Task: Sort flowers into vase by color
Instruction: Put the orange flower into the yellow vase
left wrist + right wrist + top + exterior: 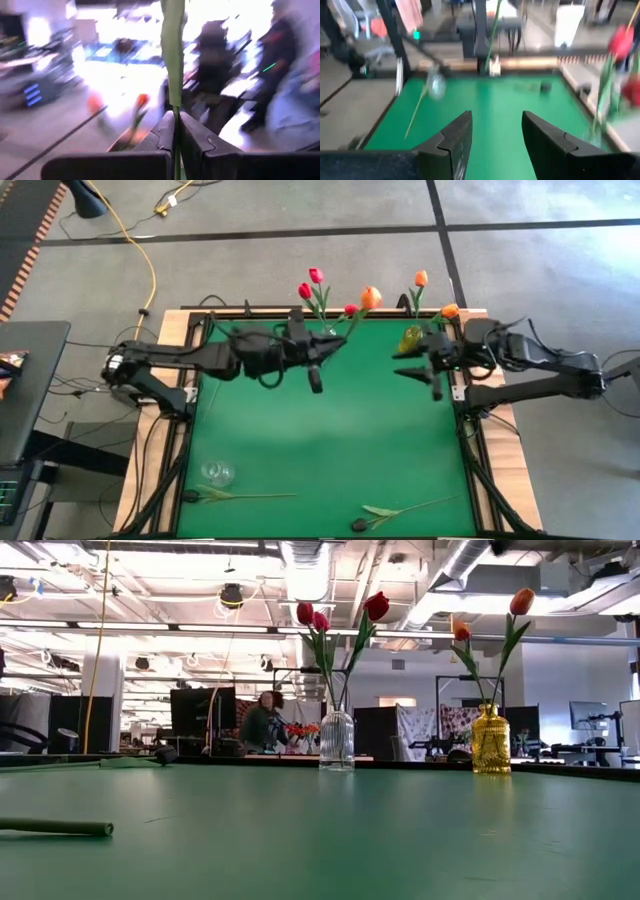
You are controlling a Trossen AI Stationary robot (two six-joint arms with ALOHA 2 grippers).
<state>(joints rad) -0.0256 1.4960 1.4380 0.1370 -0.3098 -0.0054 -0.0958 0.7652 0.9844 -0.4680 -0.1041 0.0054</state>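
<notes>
My left gripper [340,343] hovers over the far middle of the table, shut on the thin green stem of an orange tulip [371,297], whose head stands above it beside the clear vase. That clear vase [336,740] holds three red tulips [377,605]. The amber vase [491,740] holds two orange tulips [522,600]. My right gripper [405,362] hangs open and empty beside the amber vase. Two dark tulips [190,496] [357,525] lie flat near the table's near edge. Neither gripper shows in the low view. My left gripper [175,135] pinches the orange tulip's stem [174,107] between its two fingers [160,135]. The fingers come roughly level from the table's left and lie across the stem. The stem rises upright out of the hold, with the head above; its lower end is hidden.
A small clear glass vase [217,473] stands upright near the table's near left corner, also in the right wrist view [436,86]. A green stem [55,828] lies close to the low camera. The middle of the green mat [330,430] is bare. A person shows in the room behind.
</notes>
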